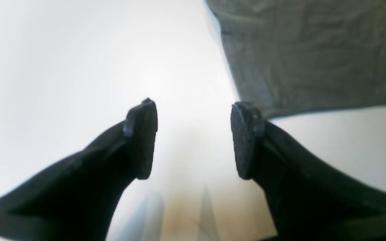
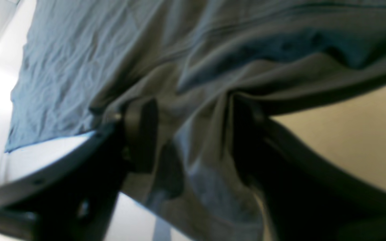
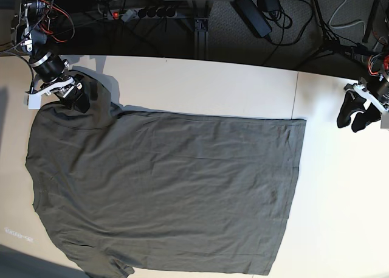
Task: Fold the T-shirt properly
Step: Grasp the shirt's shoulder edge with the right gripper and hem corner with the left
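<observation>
Garment: large dark grey-olive cotton T-shirt (image 3: 164, 193), spread flat on pale table (image 3: 243, 83). Right gripper (image 2: 193, 134) straddles bunched sleeve cloth, grip undeterminable; left gripper (image 1: 193, 139) gapes empty beside the hem.

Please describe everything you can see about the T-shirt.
The T-shirt is dark grey-olive, of thin, slightly wrinkled fabric that looks like cotton. It lies spread almost flat on the white table, hem toward the base view's right, sleeves and neck toward its left; its lower left part runs out of the picture. The right gripper has a bunched fold of cloth between its fingers at the far sleeve corner. The left gripper is open and apart from the hem corner.
</observation>
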Robot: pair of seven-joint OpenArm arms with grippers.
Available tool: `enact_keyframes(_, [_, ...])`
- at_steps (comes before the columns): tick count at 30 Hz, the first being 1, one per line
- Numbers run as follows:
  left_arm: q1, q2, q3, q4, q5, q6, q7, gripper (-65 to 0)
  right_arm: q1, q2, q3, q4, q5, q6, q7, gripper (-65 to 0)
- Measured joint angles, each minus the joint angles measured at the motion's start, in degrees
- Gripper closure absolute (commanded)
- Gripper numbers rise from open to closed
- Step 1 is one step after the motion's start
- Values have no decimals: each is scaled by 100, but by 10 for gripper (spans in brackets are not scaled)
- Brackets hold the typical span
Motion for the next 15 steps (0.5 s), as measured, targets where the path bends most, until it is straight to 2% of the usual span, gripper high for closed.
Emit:
enact_keyframes(3, [-216, 0, 131, -190, -107, 2, 39, -380, -2, -17, -4, -46, -46, -4, 79, -6])
enact_keyframes(7, [-522, 0, 544, -249, -114, 2, 42, -380, 15, -33, -7, -46, -70, 0, 96, 0])
enact_keyframes(11, [-839, 2, 1034, -254, 0, 0, 448, -380, 17, -33, -13, -44, -282, 0, 122, 0])
enact_keyframes(15, [-1060, 0, 1495, -254, 22, 2, 446, -381, 17, -33, -13, -44, -332, -2, 146, 0])
